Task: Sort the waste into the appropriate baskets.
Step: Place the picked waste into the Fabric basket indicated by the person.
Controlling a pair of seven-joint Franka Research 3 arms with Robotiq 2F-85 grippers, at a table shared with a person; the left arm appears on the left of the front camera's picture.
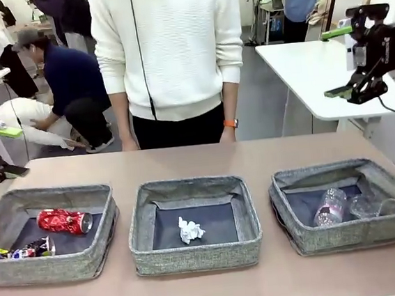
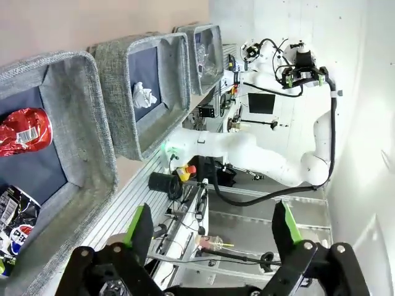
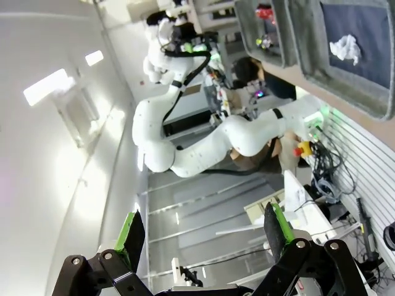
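Observation:
Three grey baskets stand in a row on the table. The left basket (image 1: 48,269) holds a crushed red can (image 1: 64,221) and a dark printed can (image 1: 25,250). In the middle basket (image 1: 194,257) lies a crumpled white paper ball (image 1: 190,230). A clear bottle (image 1: 329,207) and a clear cup (image 1: 371,206) rest in the right basket (image 1: 346,236). My left gripper (image 1: 12,150) hangs open at the far left edge, above the table. High at the right, my right gripper (image 1: 336,63) is open and empty. The left wrist view shows its open fingers (image 2: 141,227), the red can (image 2: 24,131) and the paper ball (image 2: 145,95).
A person in a white top (image 1: 170,45) stands at the table's far edge behind the middle basket, hands down. A white table (image 1: 309,74) stands behind at the right. Bare tabletop (image 1: 198,158) runs between the baskets and the person.

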